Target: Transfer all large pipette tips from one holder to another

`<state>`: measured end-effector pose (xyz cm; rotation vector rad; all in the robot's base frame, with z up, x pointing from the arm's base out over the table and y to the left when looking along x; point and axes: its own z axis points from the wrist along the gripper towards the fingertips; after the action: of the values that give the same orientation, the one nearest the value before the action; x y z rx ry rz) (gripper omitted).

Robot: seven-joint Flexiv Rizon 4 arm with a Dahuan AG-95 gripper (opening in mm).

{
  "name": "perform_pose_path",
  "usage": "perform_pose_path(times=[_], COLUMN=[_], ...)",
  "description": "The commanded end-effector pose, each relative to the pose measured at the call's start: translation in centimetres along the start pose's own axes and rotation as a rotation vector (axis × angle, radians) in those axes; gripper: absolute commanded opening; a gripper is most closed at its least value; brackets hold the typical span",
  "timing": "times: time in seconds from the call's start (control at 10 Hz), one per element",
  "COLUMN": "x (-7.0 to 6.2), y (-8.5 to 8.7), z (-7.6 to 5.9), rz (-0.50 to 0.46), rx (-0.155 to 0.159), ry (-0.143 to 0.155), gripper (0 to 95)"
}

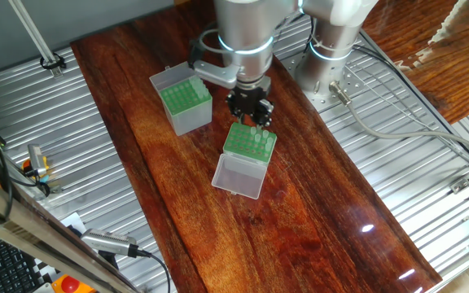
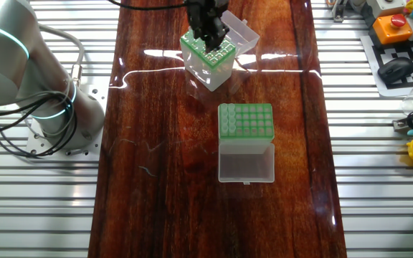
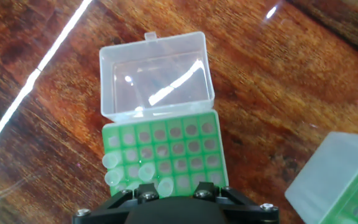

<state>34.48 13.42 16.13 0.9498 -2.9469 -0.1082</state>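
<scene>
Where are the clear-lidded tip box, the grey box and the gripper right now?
clear-lidded tip box (image 3: 166, 149): hand view, on its green rack top.
grey box (image 2: 245, 120): the other fixed view, on its green rack top.
gripper (image 1: 251, 108): one fixed view, on the black fingers above the clear-lidded box.

green perforated rack tops on both boxes (image 1: 249, 140) (image 1: 183, 94); whitish tips (image 3: 129, 170); black tool (image 1: 251, 107); reddish-brown grained table (image 1: 316, 212).

Jaws visible at the bottom of the hand view; partly open. Grey box (image 3: 337, 177) cut off by the right edge. Near rack rows of the whitish box (image 3: 160, 155) covered.
</scene>
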Motion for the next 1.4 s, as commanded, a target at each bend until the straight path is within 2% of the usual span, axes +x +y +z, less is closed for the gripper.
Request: perform_pose_path(times=[0.1,0.7,0.9,1.4], x=[0.5,0.3,0.1,-1.0], y=[0.2,0.5,0.6,0.1], z=[0.0,1.4,1.8,0.9], rz=[0.002,-0.002,0.013,0.017], rx=[0.001,0.013,0.018,0.015], ry=[-0.006,-0.018,-0.024,-0.04], gripper=[38.0,38.0,0.0,0.0])
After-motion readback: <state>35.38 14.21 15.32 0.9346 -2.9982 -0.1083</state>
